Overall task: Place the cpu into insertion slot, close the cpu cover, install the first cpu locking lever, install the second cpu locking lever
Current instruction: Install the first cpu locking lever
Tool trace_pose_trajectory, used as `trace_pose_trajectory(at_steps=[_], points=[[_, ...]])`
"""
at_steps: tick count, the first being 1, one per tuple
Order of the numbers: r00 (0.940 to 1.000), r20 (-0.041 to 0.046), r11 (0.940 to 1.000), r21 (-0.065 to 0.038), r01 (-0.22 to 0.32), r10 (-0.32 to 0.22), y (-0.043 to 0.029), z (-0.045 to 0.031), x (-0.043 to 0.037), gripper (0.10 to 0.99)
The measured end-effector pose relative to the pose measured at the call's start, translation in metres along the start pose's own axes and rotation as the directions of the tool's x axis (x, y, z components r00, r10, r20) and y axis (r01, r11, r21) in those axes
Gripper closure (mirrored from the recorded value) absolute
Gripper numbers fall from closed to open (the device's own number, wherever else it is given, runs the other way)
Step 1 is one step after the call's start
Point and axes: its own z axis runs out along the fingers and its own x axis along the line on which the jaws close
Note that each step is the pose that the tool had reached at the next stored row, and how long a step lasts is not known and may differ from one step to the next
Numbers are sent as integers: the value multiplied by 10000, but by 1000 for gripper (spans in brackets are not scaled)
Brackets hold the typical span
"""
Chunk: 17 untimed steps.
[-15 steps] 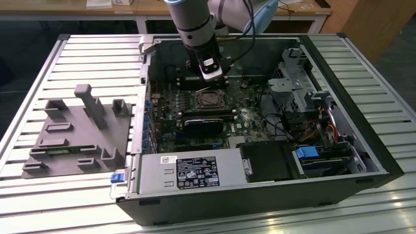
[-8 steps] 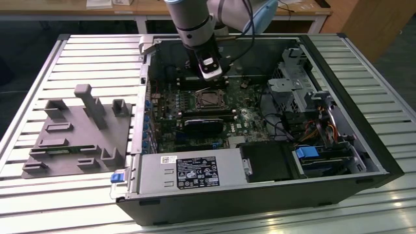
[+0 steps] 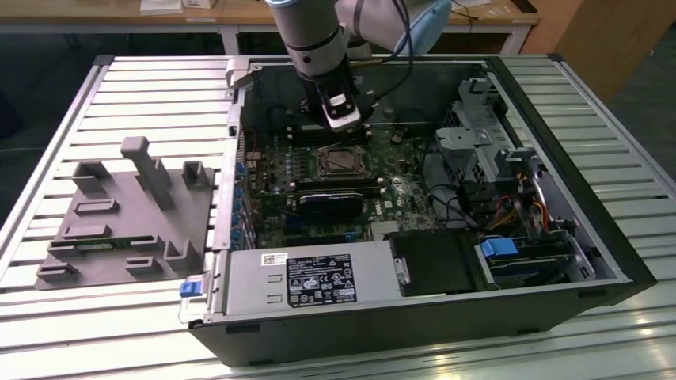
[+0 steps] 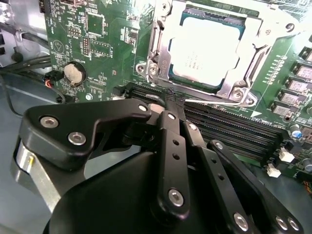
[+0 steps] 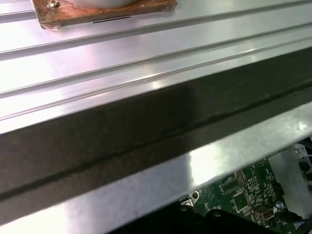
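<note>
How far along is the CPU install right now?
Done: the cpu sits in the insertion slot, with the cpu cover down over it. In hand: the gripper, shut, has its tip at the end of a wire locking lever beside the socket. Left: the two levers; I can't tell whether either is latched.

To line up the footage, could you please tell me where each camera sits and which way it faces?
Exterior view: off the arm, above the open computer case, looking down into it; the arm and hand hang beside the chip.
Second wrist view: at the wrist, looking along the hand at the chip in the green board.
First wrist view: on the arm, facing the slatted table and case rim, plus a board corner.
Shared: exterior and second wrist views both show hand and chip.
</note>
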Motion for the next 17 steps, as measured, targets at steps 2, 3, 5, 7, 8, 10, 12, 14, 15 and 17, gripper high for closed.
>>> trace_pose_trajectory(at_steps=[2, 3, 5, 7, 8, 10, 12, 14, 15, 17], points=[[10000, -2, 10000, 17, 69, -69, 9, 5, 5, 984], [9999, 0, 9999, 32, 104, -104, 16, 8, 9, 984], [9999, 8, 9998, 71, 171, -171, 29, 12, 15, 984], [9998, 22, 9997, 124, 220, -220, 35, 17, 18, 984], [9997, 33, 9996, 159, 239, -239, 36, 20, 19, 984], [9996, 52, 9994, 220, 270, -271, 35, 28, 22, 984], [9995, 64, 9992, 264, 297, -299, 33, 38, 24, 984], [9995, 65, 9991, 274, 315, -317, 32, 47, 26, 984], [9995, 65, 9991, 278, 323, -325, 32, 50, 28, 984], [9994, 67, 9990, 289, 332, -334, 32, 56, 29, 984]])
